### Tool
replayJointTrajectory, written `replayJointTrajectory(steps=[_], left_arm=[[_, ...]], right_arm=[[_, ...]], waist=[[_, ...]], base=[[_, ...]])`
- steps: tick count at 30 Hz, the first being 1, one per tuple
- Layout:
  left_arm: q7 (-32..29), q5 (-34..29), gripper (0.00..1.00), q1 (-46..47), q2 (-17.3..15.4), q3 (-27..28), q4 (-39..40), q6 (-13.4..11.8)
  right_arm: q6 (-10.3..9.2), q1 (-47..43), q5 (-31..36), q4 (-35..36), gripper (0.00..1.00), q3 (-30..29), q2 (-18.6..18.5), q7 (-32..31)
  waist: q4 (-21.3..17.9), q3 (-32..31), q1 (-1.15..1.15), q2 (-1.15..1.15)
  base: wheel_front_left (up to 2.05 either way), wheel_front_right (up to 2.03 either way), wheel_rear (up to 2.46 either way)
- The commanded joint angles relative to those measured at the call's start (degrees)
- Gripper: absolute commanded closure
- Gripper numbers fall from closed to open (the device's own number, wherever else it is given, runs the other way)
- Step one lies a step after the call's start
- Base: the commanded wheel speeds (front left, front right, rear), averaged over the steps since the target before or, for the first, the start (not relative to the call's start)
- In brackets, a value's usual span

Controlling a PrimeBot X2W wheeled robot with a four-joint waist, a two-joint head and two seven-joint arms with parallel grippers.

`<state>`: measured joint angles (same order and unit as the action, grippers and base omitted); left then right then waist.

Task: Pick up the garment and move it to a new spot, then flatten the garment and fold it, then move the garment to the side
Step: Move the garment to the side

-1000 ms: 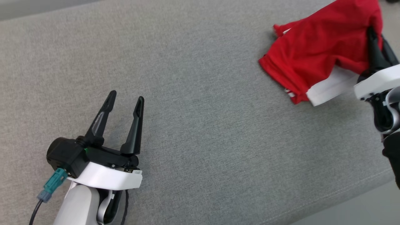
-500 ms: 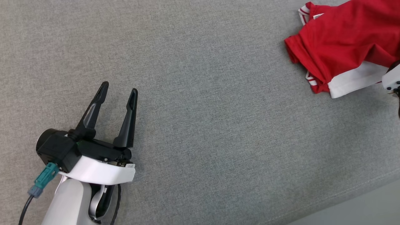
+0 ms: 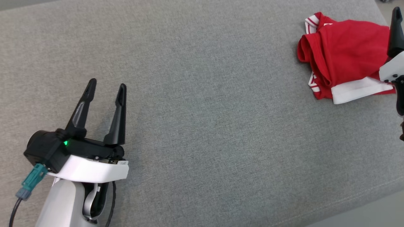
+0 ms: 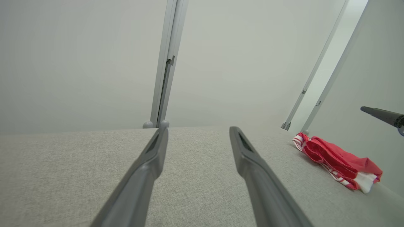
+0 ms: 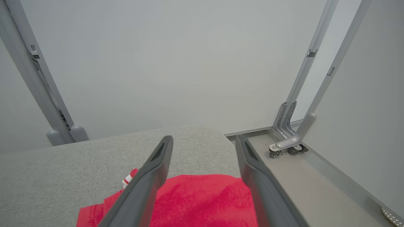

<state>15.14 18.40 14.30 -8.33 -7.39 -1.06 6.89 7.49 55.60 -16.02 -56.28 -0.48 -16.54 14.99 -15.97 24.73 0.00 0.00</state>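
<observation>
The left pincer (image 3: 107,84) has two long, tapering black fingers with slotted faces, set in a black housing (image 3: 47,153) that carries a small green light (image 3: 65,143). Beside the housing are a white collar (image 3: 91,171), a teal connector (image 3: 31,181) with a dark cable (image 3: 14,211), and a pale grey forearm (image 3: 63,205). The right pincer (image 5: 203,138) has matching dark fingers and a white casing (image 3: 391,71).

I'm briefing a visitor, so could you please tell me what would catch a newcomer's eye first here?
The red garment with white trim lies bunched at the far right of the grey surface. The right claw is open just above it, gripping nothing. The left claw is open at the near left, far from the garment.
</observation>
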Motion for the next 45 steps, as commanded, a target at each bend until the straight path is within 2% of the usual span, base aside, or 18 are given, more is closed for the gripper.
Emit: replayJointTrajectory(steps=[1,6,14,25,37,45], left_arm=[[-0.03,0.51,0.00,-0.88,0.16,1.27,0.31,-0.20],[-0.02,0.72,0.00,-2.17,1.15,4.12,0.46,-0.02],[-0.03,0.03,0.00,-4.68,2.93,7.08,0.14,0.03],[-0.03,-0.59,0.00,-9.50,4.59,10.48,-2.47,-1.85],[-0.03,-1.35,0.00,-12.94,5.24,10.14,-4.85,-3.88],[-0.03,-0.94,0.00,-15.42,5.31,8.95,-5.47,-5.41]], right_arm=[[0.01,-2.22,0.57,3.48,0.00,0.00,0.26,0.25],[0.01,-7.71,-1.76,11.13,0.00,2.40,1.82,0.23],[0.01,-16.36,-5.89,20.80,0.00,6.21,1.01,0.14],[0.01,-31.99,-11.69,34.64,0.00,9.85,2.56,-0.16],[0.01,-43.92,-7.28,38.35,0.00,8.68,6.83,0.23],[0.01,-48.08,-5.26,40.84,0.00,7.73,8.59,0.24]], waist=[[1.21,-2.38,0.00,0.00],[3.47,-6.39,0.00,0.00],[6.97,-11.92,0.00,0.00],[10.94,-17.23,0.00,0.00],[14.41,-19.45,0.00,0.00],[14.75,-21.30,0.00,0.00]], base=[[0.00,0.00,0.00],[0.00,0.00,0.00],[0.00,0.00,0.00],[0.00,0.00,0.00],[0.00,0.00,0.00],[0.00,0.00,0.00]])
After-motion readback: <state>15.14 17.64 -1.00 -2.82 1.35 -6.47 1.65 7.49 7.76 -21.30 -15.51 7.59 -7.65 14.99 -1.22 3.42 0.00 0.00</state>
